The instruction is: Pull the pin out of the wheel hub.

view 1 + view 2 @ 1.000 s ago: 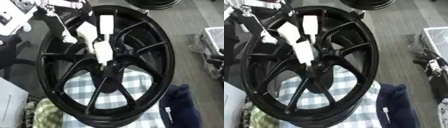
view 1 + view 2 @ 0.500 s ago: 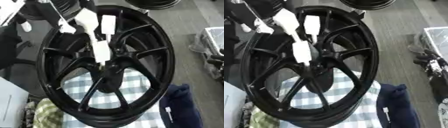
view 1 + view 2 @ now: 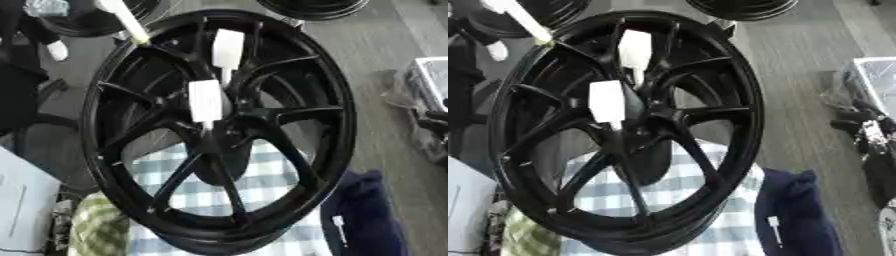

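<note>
Wheel (image 3: 289, 125) lying flat, hub (image 3: 219, 131) facing the camera. White pin (image 3: 206, 101) upright at hub, long axis vertical. Hand (image 3: 122, 19) upper left; finger state unclear.

One large black wheel hub (image 3: 219, 132) lies flat in the middle, and the dark rims of what look like two more wheels, one at the top left (image 3: 83, 22) and one at the top centre (image 3: 315, 7), show at the far edge, though too little of them is in view to be sure. Two white rectangular tags are on the hub, an upper one (image 3: 227, 48) and a lower one (image 3: 206, 101). Below the hub lies one blue-and-white checked cloth (image 3: 262, 182) and one dark blue bundle of fabric (image 3: 363, 215), and one clear container (image 3: 872, 82) sits at the right edge.
</note>
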You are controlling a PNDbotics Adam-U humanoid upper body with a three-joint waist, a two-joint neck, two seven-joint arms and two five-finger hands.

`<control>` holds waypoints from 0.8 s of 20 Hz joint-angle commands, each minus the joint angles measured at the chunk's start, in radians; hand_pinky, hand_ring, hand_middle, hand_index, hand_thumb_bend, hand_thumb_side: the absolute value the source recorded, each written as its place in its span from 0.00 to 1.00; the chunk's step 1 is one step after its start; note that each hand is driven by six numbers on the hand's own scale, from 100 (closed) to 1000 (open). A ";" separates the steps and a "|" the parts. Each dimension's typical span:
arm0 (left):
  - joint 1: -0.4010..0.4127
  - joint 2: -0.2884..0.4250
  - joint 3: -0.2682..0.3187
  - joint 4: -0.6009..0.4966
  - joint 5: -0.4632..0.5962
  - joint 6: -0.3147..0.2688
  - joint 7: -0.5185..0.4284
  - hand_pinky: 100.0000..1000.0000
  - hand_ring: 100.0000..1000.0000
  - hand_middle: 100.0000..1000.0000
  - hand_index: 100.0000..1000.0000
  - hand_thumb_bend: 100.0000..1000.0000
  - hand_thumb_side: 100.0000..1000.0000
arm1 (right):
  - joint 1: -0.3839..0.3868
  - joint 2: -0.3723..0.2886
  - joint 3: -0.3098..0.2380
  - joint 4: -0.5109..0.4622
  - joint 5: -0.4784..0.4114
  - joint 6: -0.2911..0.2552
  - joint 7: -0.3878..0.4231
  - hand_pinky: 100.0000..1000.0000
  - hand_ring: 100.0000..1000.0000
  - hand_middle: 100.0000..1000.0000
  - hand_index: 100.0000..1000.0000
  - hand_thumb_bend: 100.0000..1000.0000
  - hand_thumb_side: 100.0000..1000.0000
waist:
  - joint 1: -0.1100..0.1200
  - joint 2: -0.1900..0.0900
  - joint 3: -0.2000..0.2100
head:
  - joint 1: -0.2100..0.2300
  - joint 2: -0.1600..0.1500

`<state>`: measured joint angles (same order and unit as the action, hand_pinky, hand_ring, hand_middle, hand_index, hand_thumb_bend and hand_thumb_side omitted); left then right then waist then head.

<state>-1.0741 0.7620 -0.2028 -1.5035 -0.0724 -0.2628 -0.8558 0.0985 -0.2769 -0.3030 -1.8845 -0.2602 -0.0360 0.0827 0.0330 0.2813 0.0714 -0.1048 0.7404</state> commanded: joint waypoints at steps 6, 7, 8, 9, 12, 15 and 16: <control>0.239 0.208 0.224 -0.029 0.010 0.001 0.065 0.68 0.58 0.42 0.24 0.00 0.00 | 0.007 -0.014 -0.027 -0.031 -0.011 -0.009 -0.022 0.99 0.74 0.69 0.87 0.00 0.62 | -0.009 -0.021 0.019 | -0.021 0.004; 0.280 0.222 0.245 -0.022 0.007 0.006 0.083 0.68 0.58 0.42 0.25 0.00 0.00 | 0.009 -0.014 -0.030 -0.033 -0.012 -0.011 -0.025 0.99 0.74 0.69 0.87 0.00 0.62 | -0.010 -0.021 0.021 | -0.024 0.003; 0.320 0.231 0.264 -0.015 0.005 0.009 0.099 0.68 0.58 0.42 0.25 0.00 0.00 | 0.011 -0.013 -0.034 -0.036 -0.012 -0.013 -0.030 0.99 0.74 0.69 0.87 0.00 0.62 | -0.011 -0.021 0.024 | -0.025 0.003; 0.355 0.235 0.279 -0.008 0.002 0.012 0.112 0.68 0.58 0.42 0.26 0.00 0.00 | 0.013 -0.012 -0.038 -0.038 -0.013 -0.015 -0.034 0.99 0.74 0.69 0.87 0.00 0.62 | -0.012 -0.021 0.028 | -0.026 0.002; 0.454 0.225 0.323 0.011 -0.002 0.023 0.141 0.69 0.59 0.43 0.29 0.00 0.00 | 0.016 -0.011 -0.051 -0.046 -0.019 -0.021 -0.048 0.99 0.74 0.69 0.87 0.00 0.61 | -0.015 -0.021 0.038 | -0.029 -0.003; 0.526 0.207 0.352 0.026 -0.024 0.029 0.149 0.73 0.65 0.48 0.38 0.00 0.00 | 0.019 -0.010 -0.060 -0.050 -0.024 -0.023 -0.058 0.99 0.74 0.69 0.87 0.00 0.61 | -0.017 -0.023 0.045 | -0.033 -0.008; 0.544 0.199 0.358 0.031 -0.035 0.031 0.144 0.76 0.69 0.53 0.46 0.00 0.00 | 0.020 -0.010 -0.061 -0.051 -0.025 -0.023 -0.060 0.99 0.74 0.69 0.87 0.00 0.61 | -0.018 -0.024 0.047 | -0.033 -0.009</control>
<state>-0.5228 0.9357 0.1271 -1.4712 -0.0981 -0.2339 -0.7170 0.1159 -0.2759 -0.3522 -1.9094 -0.2777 -0.0574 0.0294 0.0148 0.2779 0.1182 -0.1346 0.7440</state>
